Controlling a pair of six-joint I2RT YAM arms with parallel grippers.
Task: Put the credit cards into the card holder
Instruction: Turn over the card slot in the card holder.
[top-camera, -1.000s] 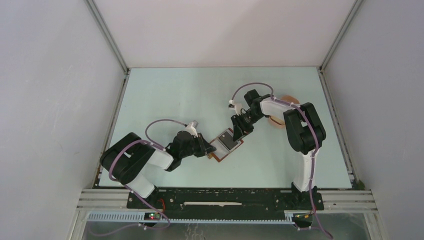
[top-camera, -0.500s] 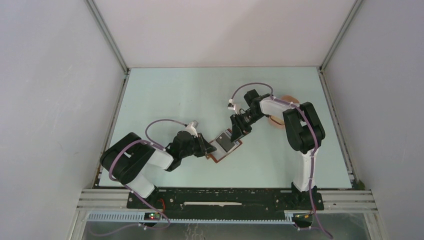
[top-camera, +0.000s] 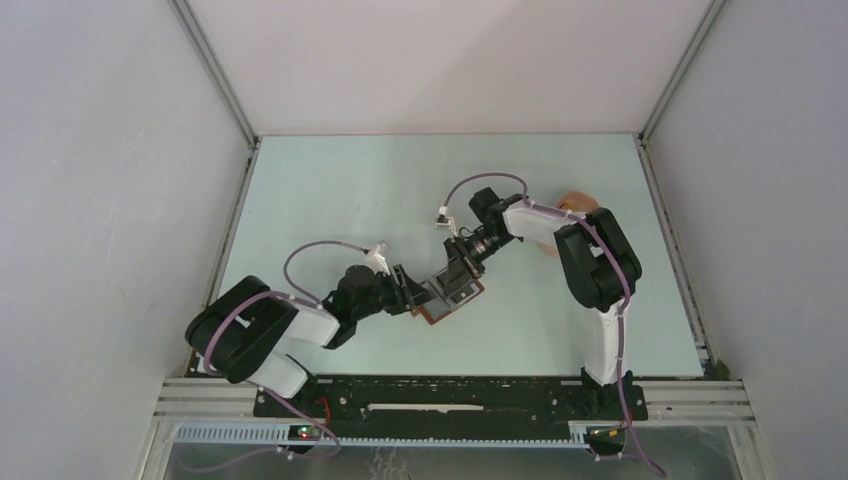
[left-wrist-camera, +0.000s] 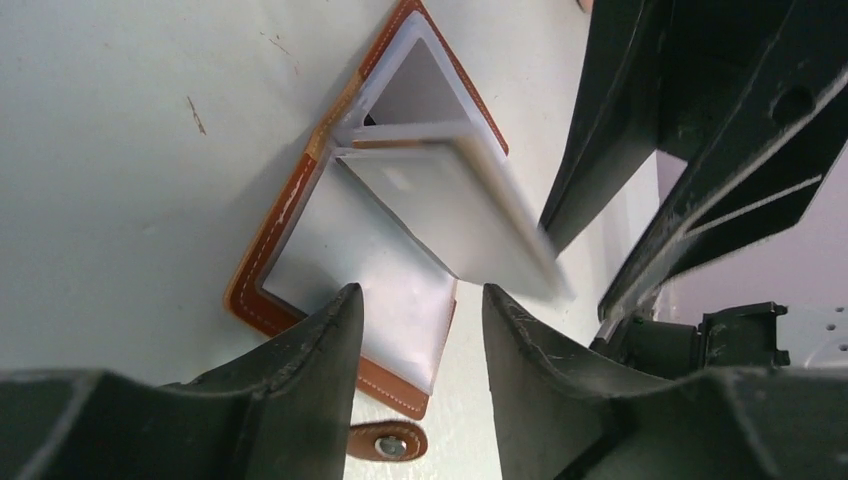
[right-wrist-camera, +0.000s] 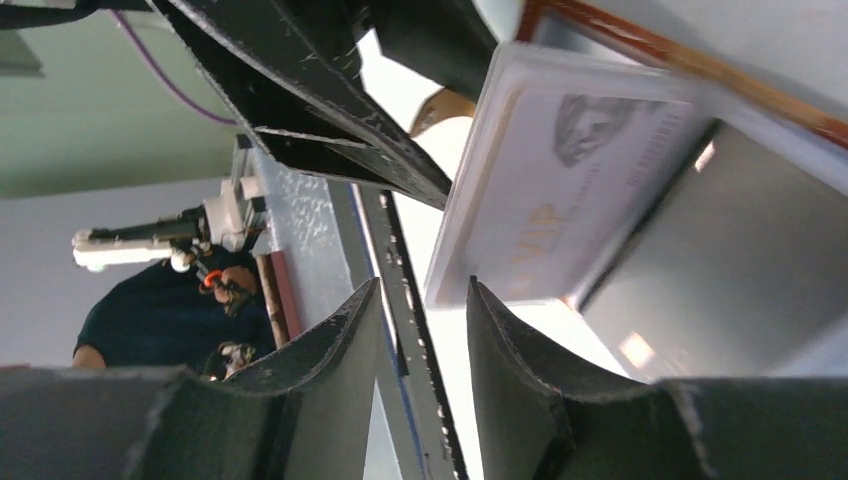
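The card holder (top-camera: 441, 311) lies open on the table, its brown leather rim (left-wrist-camera: 262, 300) framing clear pockets, with the snap tab (left-wrist-camera: 388, 440) near my left fingers. One pocket leaf (left-wrist-camera: 450, 215) stands up, blurred. A cream credit card (right-wrist-camera: 560, 180) marked VIP sits at the holder's pocket, just past my right fingertips. My left gripper (top-camera: 412, 293) (left-wrist-camera: 420, 295) is open at the holder's near corner, nothing between its fingers. My right gripper (top-camera: 455, 268) (right-wrist-camera: 423, 288) hangs over the holder from the far side, fingers apart, the gap empty. Other cards are hidden.
A pink oval tray (top-camera: 577, 201) peeks out behind the right arm at the back right. Both grippers are close together over the holder. Walls enclose the table on the left, back and right.
My left gripper has opened and let go of the holder's edge. The right arm has risen and turned a little, its gripper still at the holder.
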